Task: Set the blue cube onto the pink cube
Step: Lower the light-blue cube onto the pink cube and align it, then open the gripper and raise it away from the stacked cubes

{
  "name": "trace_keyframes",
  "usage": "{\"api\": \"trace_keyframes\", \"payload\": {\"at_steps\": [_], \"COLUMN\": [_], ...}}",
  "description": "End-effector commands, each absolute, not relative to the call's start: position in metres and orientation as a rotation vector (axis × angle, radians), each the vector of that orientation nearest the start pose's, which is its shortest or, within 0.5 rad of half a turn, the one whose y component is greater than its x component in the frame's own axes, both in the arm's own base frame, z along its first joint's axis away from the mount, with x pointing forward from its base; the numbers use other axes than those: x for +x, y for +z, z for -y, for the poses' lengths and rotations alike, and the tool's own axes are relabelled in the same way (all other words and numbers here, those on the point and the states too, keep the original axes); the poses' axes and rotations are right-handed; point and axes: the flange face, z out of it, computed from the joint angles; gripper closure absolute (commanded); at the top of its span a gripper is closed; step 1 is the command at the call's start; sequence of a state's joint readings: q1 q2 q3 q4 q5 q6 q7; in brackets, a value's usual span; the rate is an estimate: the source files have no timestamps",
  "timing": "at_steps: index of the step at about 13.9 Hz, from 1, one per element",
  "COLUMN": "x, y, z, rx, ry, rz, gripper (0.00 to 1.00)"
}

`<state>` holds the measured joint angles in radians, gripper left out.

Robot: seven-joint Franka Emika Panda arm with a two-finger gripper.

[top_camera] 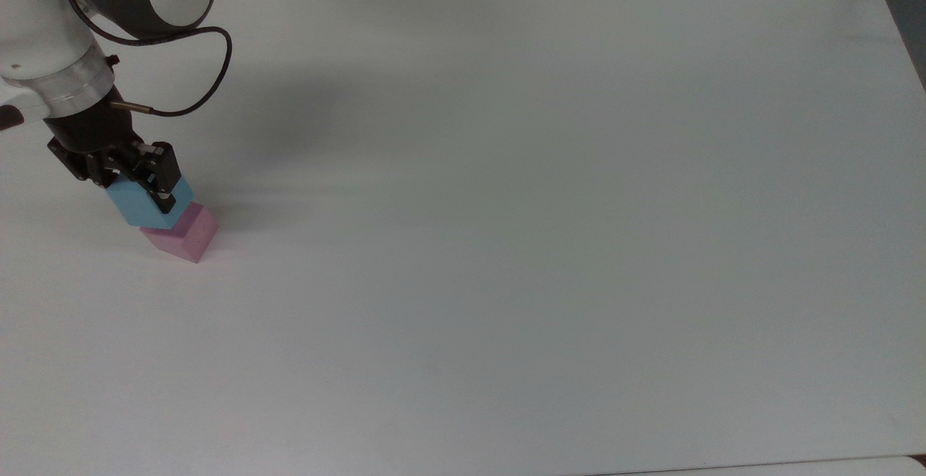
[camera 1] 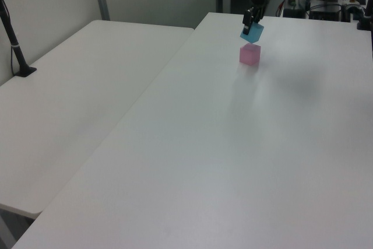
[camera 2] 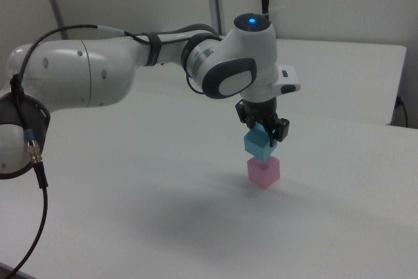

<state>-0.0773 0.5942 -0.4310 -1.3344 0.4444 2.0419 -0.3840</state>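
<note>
The gripper (camera 2: 267, 132) is clamped on the blue cube (camera 2: 258, 144), held just above the pink cube (camera 2: 264, 170) on the bench (camera 2: 339, 220); lowering and release remain.

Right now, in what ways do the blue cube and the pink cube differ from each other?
The blue cube is sky blue; the pink cube is pale pink. The blue cube is held in the gripper, just above the pink cube, which rests on the white table. In the left view the blue cube is turned at an angle while the pink cube sits square. Both are plain, matte and look the same size.
</note>
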Motion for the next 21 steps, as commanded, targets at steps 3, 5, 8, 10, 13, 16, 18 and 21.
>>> {"api": "trace_keyframes", "payload": {"at_steps": [3, 5, 8, 10, 13, 16, 18, 21], "x": [0.677, 0.678, 0.678, 0.678, 0.680, 0.667, 0.635, 0.596], "y": [0.409, 0.402, 0.396, 0.396, 0.401, 0.455, 0.506, 0.553], "z": [0.264, 0.263, 0.263, 0.263, 0.262, 0.250, 0.230, 0.192], "rx": [-2.999, -3.004, -3.007, -3.006, -3.002, -3.065, -3.061, -3.156], "ry": [-0.285, -0.272, -0.259, -0.262, -0.287, -0.327, -0.316, -0.115], "rz": [-0.324, -0.320, -0.325, -0.328, -0.405, -0.346, -0.324, -0.251], "gripper": [0.89, 0.65, 0.16, 0.00, 0.00, 0.00, 0.00, 0.00]}}
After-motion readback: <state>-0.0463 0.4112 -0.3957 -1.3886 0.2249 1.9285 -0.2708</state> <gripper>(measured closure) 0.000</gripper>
